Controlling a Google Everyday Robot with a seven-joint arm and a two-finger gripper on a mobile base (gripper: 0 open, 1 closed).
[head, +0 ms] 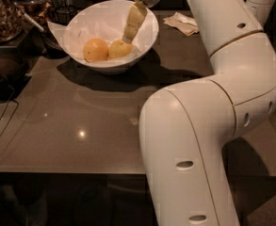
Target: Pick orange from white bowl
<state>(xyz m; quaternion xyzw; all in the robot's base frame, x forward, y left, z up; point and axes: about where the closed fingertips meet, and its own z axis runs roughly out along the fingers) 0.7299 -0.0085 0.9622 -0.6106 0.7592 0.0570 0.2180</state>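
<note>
Close to me is my big white arm (pixel 194 126), bent over the brown table (pixel 81 112). Past it sits the white bowl (pixel 110 68), with white paper (pixel 100 18) inside.

The gripper (pixel 128 36) hangs down into the bowl from above. Its tip is right at the top of the orange (pixel 118 50), and I think it is touching. I cannot tell if the gripper is open or closed.

The orange lies low in the bowl, snug against a darker fruit (pixel 95 50) on its left. I think I should grab it from the sides that are free, go slowly, and lift straight up so the other fruit does not roll.

The orange is round like a ball. It has no long side, and I cannot see which way its stem points.

Far back lies a crumpled napkin (pixel 180 23).
</note>
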